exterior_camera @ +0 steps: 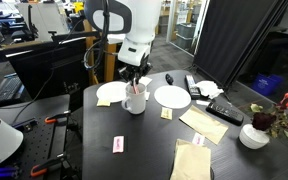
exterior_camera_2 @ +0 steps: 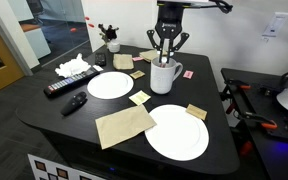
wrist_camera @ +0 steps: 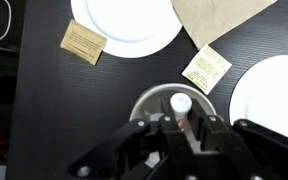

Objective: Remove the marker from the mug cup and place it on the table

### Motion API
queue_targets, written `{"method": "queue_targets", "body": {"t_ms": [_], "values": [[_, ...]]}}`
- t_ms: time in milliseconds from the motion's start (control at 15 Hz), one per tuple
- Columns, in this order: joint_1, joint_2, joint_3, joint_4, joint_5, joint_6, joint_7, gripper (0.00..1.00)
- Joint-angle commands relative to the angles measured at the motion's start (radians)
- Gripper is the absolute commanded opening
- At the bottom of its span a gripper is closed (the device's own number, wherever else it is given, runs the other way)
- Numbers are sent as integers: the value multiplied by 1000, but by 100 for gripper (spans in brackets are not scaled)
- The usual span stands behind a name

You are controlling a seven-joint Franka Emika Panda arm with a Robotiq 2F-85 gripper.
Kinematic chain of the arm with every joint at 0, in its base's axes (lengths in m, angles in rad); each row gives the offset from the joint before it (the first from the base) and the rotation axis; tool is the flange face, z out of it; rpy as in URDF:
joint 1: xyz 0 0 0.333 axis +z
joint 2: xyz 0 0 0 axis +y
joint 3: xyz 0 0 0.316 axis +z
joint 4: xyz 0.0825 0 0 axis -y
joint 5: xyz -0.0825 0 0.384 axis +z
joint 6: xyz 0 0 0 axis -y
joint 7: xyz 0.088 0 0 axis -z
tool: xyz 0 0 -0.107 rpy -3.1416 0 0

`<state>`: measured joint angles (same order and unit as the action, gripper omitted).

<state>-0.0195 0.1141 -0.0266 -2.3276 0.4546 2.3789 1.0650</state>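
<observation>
The white mug cup (exterior_camera: 135, 101) stands on the dark table (exterior_camera: 149, 150) between two white plates; it also shows in the other exterior view (exterior_camera_2: 163, 76) and in the wrist view (wrist_camera: 147, 106). The red-orange marker (wrist_camera: 181, 103) stands in the mug with its pale end up, and shows in both exterior views (exterior_camera: 136, 89) (exterior_camera_2: 165, 60). My gripper (wrist_camera: 174, 126) is straight above the mug (exterior_camera: 136, 80) (exterior_camera_2: 165, 54), its fingers reaching into the mug's mouth and closed on either side of the marker's shaft.
White plates (exterior_camera_2: 111, 84) (exterior_camera_2: 178, 132) flank the mug. Brown napkins (exterior_camera_2: 125, 125), small yellow notes (wrist_camera: 83, 42) (wrist_camera: 206, 68), a pink card (exterior_camera: 118, 144), remotes (exterior_camera_2: 64, 86), a white bowl (exterior_camera: 253, 136) and flowers (exterior_camera: 274, 115) lie around.
</observation>
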Motion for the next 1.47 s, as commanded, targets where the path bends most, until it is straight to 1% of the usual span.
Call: {"method": "queue_targets", "body": {"t_ms": [0,333,600,800,1067,1400], "values": [[-9,-141,-12,-68,2,-51,17,5],[-25,-309,-19,-126,-5,-120,20,5],[-51,-433,-30,-161,-2,-173,20,5],[-82,-482,-26,-177,-8,-175,56,5],[-133,-464,-23,-163,-44,-142,143,5],[-176,-370,-35,-114,-83,-98,220,5]]}}
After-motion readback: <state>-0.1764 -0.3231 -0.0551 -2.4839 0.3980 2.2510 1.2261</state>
